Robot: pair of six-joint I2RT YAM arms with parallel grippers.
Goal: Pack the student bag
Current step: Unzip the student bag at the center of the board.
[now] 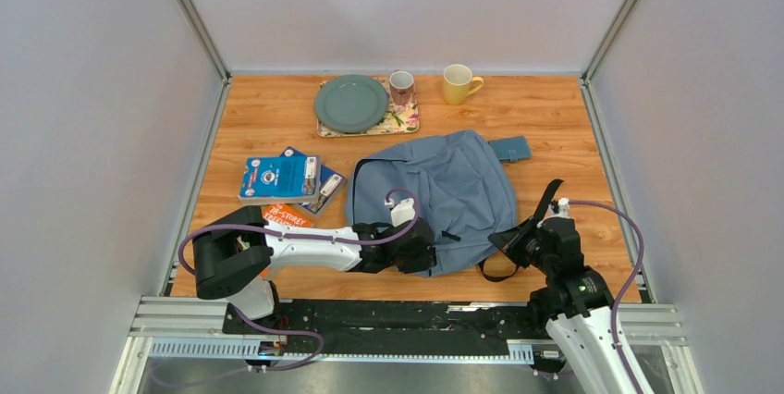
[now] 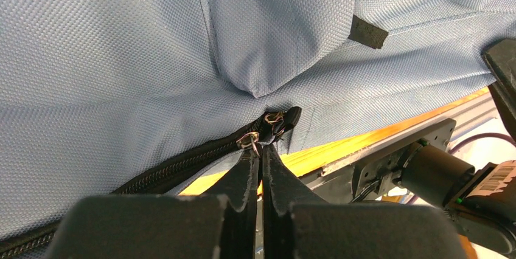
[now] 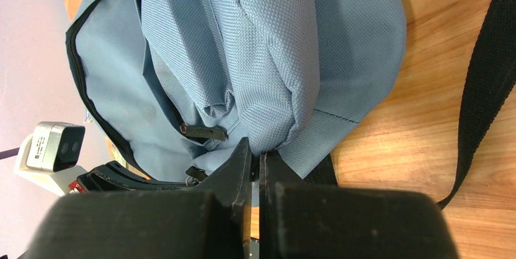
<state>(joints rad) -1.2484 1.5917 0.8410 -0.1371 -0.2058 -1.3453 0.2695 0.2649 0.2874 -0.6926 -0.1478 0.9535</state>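
Note:
The student bag [image 1: 444, 192], grey-blue fabric with black straps, lies flat in the middle of the table. My left gripper [image 1: 423, 252] is at its near edge. In the left wrist view the gripper [image 2: 260, 149] is shut at the metal ring of a zipper pull [image 2: 249, 140], at the end of the black zipper [image 2: 176, 171]. My right gripper [image 1: 514, 240] is at the bag's near right corner. In the right wrist view the gripper [image 3: 257, 151] is shut on a fold of the bag's fabric [image 3: 292, 76]. A black strap [image 3: 490, 82] lies on the wood.
Blue books [image 1: 279, 178] and an orange book [image 1: 288, 215] lie left of the bag. A small teal case [image 1: 510, 149] touches the bag's far right. At the back stand a green plate [image 1: 351, 103] on a floral tray [image 1: 407, 119], a patterned cup [image 1: 401, 87] and a yellow mug [image 1: 458, 83].

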